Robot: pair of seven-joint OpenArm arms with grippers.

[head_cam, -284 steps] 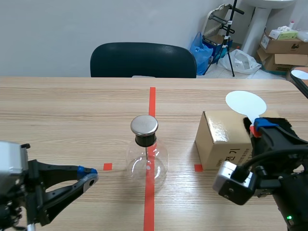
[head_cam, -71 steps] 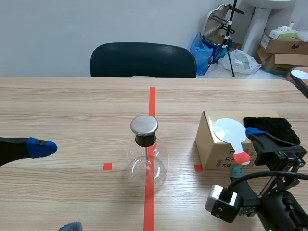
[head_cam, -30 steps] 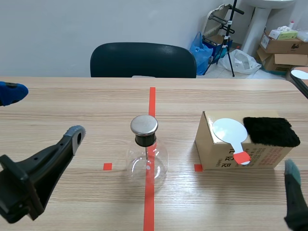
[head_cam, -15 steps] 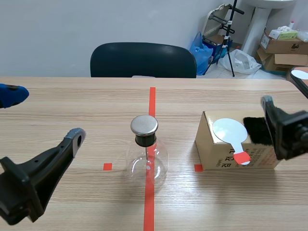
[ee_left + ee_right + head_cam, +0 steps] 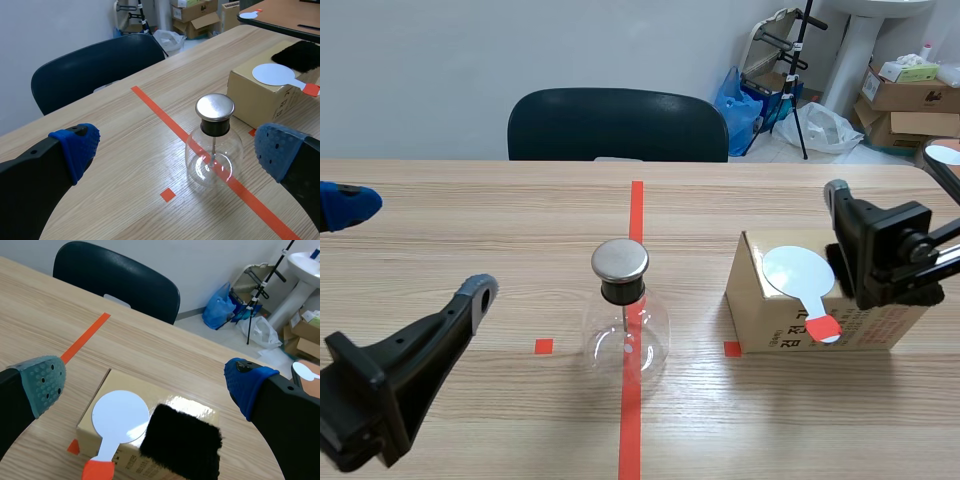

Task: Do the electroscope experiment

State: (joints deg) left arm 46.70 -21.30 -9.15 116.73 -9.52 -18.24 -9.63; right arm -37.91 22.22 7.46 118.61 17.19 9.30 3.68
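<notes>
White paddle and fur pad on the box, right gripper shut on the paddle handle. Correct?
No: the right gripper is open, gripping nothing; the right wrist view shows its fingers spread above the box. White paddle and fur pad do lie on it.

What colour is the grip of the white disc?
The grip is orange-red, clearest in the right wrist view.
</notes>
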